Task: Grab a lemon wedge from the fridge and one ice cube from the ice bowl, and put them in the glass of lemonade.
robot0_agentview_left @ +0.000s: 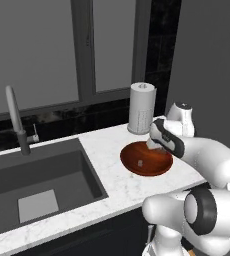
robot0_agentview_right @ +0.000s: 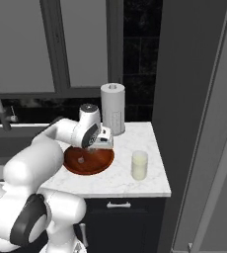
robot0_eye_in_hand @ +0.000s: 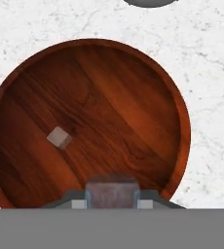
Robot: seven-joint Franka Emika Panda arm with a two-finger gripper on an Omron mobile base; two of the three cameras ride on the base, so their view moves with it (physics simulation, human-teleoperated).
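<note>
The ice bowl (robot0_eye_in_hand: pixel 16 97), glossy reddish-brown wood, sits on the marble counter with one small pale ice cube (robot0_eye_in_hand: pixel 59 137) lying loose inside it. My gripper (robot0_eye_in_hand: pixel 112 200) hovers just over the bowl's near rim, shut on another greyish ice cube (robot0_eye_in_hand: pixel 112 190) held between its fingertips. From the base views the gripper (robot0_agentview_left: pixel 154 144) (robot0_agentview_right: pixel 102 144) hangs above the bowl (robot0_agentview_left: pixel 152 167) (robot0_agentview_right: pixel 93 165). The glass of lemonade (robot0_agentview_right: pixel 139 165) stands to the right of the bowl. The grey fridge (robot0_agentview_right: pixel 199 108) rises at the right. The lemon wedge is out of view.
A white paper-towel roll (robot0_agentview_left: pixel 141 107) (robot0_agentview_right: pixel 113 107) stands just behind the bowl. A dark sink (robot0_agentview_left: pixel 37 185) with a tall faucet (robot0_agentview_left: pixel 16 120) lies to the left. The counter's front edge (robot0_agentview_right: pixel 115 193) runs close to the bowl and glass.
</note>
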